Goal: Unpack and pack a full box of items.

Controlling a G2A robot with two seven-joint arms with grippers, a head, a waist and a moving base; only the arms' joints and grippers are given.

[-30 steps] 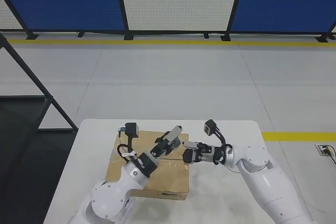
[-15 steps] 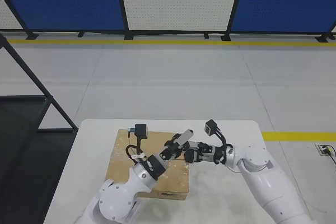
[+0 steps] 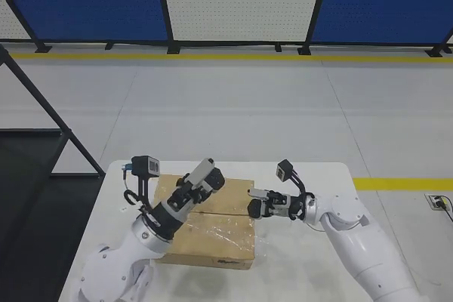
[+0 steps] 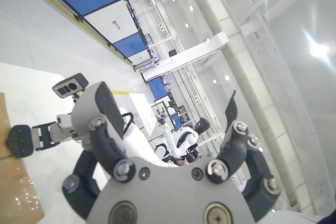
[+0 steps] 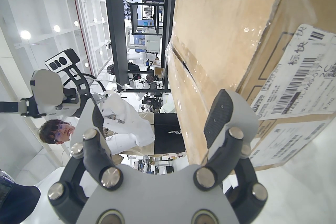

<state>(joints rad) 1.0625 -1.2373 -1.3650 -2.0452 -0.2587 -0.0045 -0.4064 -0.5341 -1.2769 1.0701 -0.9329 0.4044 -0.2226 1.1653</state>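
Box (image 3: 211,240): brown cardboard, matt, with a raw, slightly frayed edge at one corner.

Tape (image 5: 183,66): clear plastic film along the top seam and across the lid. It is glossy and wrinkled, with bright highlights.

Label (image 5: 296,72): white printed paper on a side face, smooth with a faint sheen.

Table (image 3: 283,266): white, smooth, low gloss.

Left gripper (image 4: 168,99): pads (image 4: 110,109) are black, matt, rubber-like and dimpled. The finger shells look like smooth light grey plastic. The base plate is dull grey metal with shiny screw heads, and the links are satin black.

Right gripper (image 5: 157,107): same materials and finish as the left gripper.
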